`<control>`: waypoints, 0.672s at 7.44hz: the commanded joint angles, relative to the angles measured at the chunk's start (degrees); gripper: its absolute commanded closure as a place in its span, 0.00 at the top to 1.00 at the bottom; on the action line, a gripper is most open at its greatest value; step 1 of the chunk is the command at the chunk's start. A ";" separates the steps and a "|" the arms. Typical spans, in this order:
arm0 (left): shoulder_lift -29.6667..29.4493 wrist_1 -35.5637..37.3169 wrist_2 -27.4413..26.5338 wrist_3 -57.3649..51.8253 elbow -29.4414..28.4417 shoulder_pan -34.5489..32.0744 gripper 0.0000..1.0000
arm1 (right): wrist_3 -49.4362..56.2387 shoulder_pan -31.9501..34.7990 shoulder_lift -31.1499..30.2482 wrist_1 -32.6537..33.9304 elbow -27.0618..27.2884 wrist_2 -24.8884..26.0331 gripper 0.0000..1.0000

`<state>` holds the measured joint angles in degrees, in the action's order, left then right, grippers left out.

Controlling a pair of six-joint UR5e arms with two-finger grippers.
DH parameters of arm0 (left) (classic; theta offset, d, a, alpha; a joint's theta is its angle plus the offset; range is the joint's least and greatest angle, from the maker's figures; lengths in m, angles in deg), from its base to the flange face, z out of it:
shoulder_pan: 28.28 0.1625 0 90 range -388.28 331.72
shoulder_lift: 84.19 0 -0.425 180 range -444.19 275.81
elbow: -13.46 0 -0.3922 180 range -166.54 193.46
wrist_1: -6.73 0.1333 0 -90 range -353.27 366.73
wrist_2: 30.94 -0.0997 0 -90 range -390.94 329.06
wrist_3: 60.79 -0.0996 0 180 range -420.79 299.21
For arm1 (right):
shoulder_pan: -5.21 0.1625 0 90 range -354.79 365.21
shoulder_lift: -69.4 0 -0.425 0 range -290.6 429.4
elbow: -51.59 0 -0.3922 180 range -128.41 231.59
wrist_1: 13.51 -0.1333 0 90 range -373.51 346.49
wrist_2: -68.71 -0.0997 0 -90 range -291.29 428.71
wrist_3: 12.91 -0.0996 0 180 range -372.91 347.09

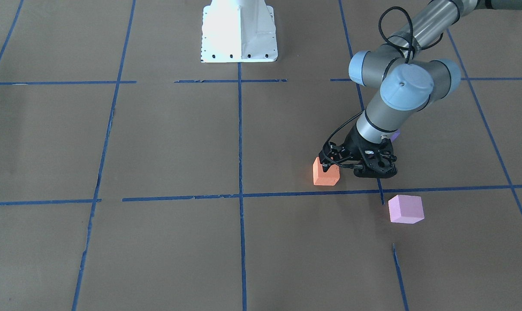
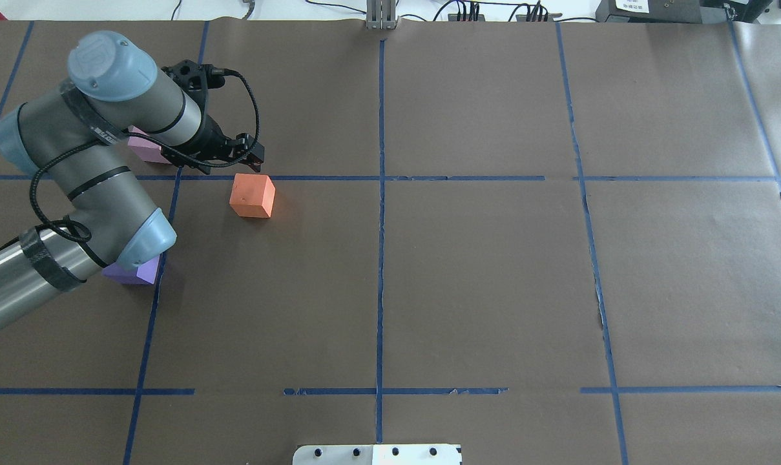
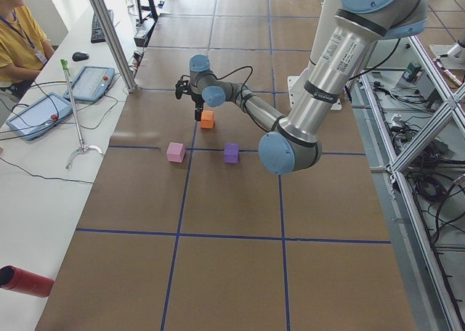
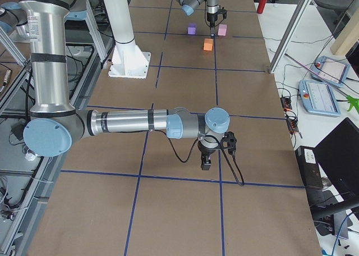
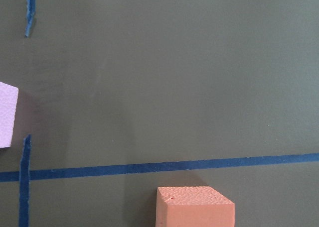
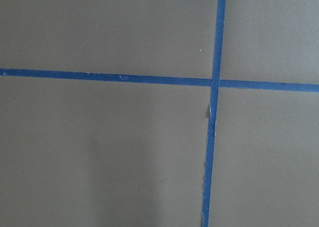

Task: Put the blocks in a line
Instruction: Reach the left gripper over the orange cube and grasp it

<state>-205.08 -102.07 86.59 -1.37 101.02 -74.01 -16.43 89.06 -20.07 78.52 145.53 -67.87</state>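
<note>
Barely begun, no line yet: orange block (image 2: 252, 195) loose on the tabletop (image 2: 493, 290) just beside the left end effector (image 2: 253, 160), empty of any block but released or clenched impossible to tell, pink block (image 1: 406, 209) near it, violet block (image 3: 231, 153) farther back under the arm (image 2: 106, 194).

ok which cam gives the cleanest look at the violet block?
Exterior left: the violet block stands fully uncovered. Overhead, the left arm hides part of it; front-facing shows only a sliver behind that arm; exterior right shows it whole but tiny. Neither wrist view has it.
</note>
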 commanded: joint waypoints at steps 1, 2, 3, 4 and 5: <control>-0.66 0.07 -2.81 1.31 -1.17 2.74 1.00 | 0.00 0.00 0.00 0.00 -0.07 0.00 1.00; -0.66 0.07 -4.04 1.40 -1.17 3.97 1.00 | 0.00 0.00 0.00 0.00 -0.07 0.00 1.00; -0.66 -0.01 -3.97 1.40 -2.04 4.68 1.00 | 0.00 0.00 0.00 0.00 0.02 0.00 1.00; -0.57 -0.54 -3.97 1.40 -3.44 5.03 0.99 | 0.00 0.00 0.00 0.00 -0.07 0.00 1.00; -0.57 -0.63 -3.97 1.31 -3.71 5.04 0.94 | 0.00 0.00 0.00 0.00 0.02 0.00 1.00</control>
<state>-205.69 -102.44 82.68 0.00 98.11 -69.26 -16.43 89.06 -20.07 78.51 145.49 -67.87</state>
